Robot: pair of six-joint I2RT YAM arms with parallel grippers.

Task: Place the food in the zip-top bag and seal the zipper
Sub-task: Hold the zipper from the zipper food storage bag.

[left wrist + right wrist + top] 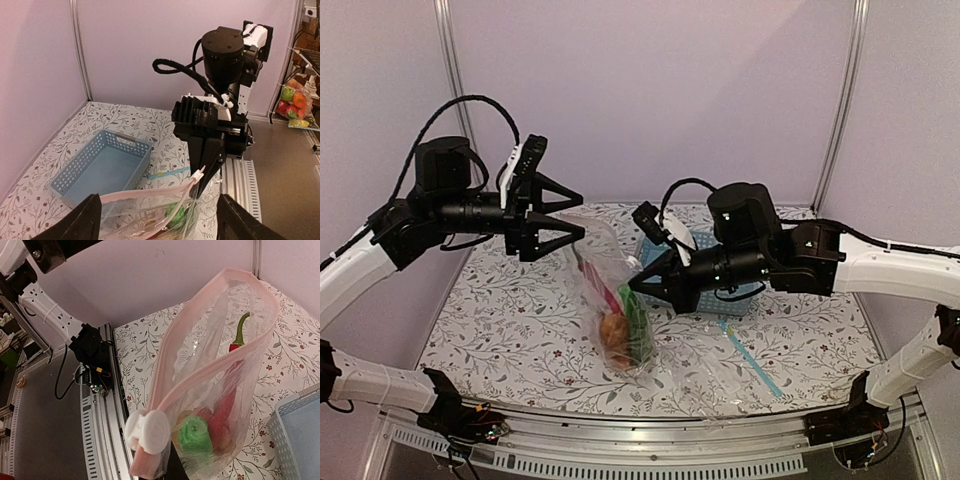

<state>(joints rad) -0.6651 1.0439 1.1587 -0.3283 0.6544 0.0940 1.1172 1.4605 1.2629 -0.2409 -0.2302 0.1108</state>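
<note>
We see the food [625, 332] already down in the zip-top bag [598, 262], which stands at the middle of the table [490, 320], nearer its front edge. The zipper [215, 369] gapes in a loop. Our right gripper [636, 283] is clenched on the zipper's end by the white slider [148, 432]. Our left gripper [578, 214] hangs released by the other end. We should pinch that far end, draw the strip taut and level, then run the slider along without tugging the bag over.

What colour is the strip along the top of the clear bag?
Pale pink; the strip shows best in the right wrist view, looping round the open mouth.
</note>
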